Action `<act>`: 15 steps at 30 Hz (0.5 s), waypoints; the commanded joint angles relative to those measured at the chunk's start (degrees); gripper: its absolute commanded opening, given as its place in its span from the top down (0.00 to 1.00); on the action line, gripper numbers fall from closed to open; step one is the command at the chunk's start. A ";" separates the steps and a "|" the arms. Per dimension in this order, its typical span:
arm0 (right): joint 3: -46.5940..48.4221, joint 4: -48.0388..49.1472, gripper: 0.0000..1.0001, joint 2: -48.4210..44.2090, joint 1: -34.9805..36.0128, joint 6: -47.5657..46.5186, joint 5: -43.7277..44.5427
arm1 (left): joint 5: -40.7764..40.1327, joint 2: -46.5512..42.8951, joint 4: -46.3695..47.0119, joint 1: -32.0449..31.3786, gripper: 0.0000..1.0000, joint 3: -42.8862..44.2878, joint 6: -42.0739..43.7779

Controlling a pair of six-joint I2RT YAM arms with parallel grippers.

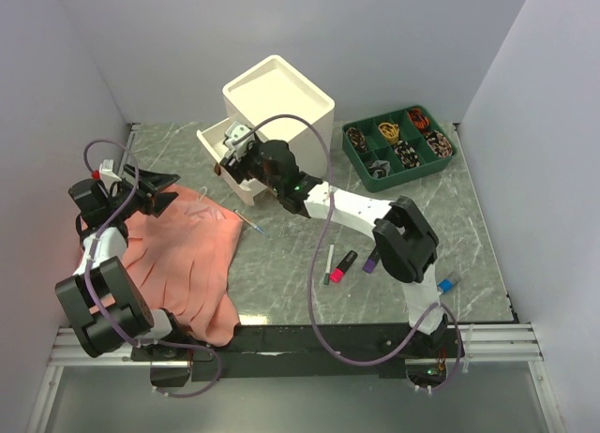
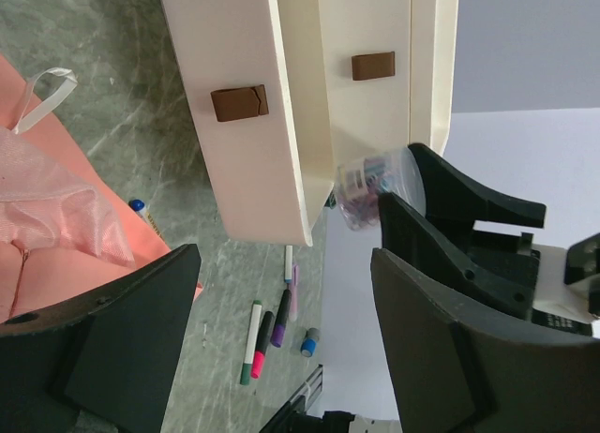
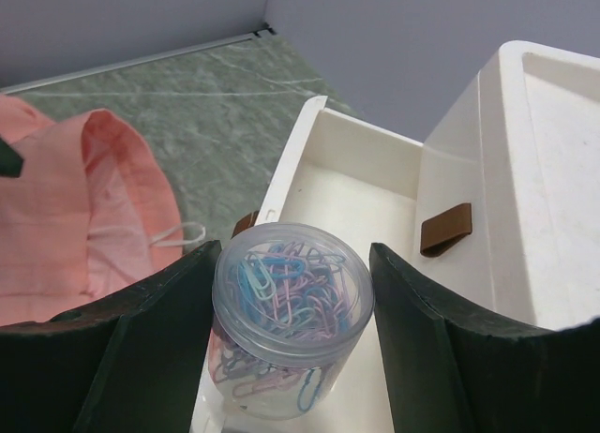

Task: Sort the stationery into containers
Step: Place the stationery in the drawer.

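The cube-shaped plastic cabinet (image 1: 281, 100) is cream-white all over, with little brown drawer handles (image 2: 239, 103). The clear round plastic tub of paper clips (image 3: 291, 311) is stuffed with pastel blue, pink and lilac. The crumpled cloth (image 1: 183, 255) is salmon pink, and the stone-look desk (image 1: 281, 274) is grey-green with pale marble veins. There's a white marker with a green cap (image 2: 250, 339), plus a pink highlighter (image 2: 260, 353) and a purple highlighter (image 2: 278, 332), both black-ended. The divided plastic tray (image 1: 398, 144) is dark green.

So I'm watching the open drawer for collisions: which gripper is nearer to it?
Right. The right gripper holds a jar of paper clips over the open drawer; the left gripper hangs open over the pink cloth, well apart.
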 commanded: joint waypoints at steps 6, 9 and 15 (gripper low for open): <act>3.44 19.55 0.81 6.74 -0.19 -3.88 7.73 | 1.29 -0.51 0.39 0.10 0.20 0.20 1.60; 4.14 20.09 0.75 8.41 0.07 -5.11 9.22 | 1.38 -0.95 0.57 0.10 0.20 0.11 1.33; 3.26 20.35 0.42 8.33 0.95 -7.05 11.08 | 1.11 -1.39 1.53 0.10 0.20 -0.24 0.28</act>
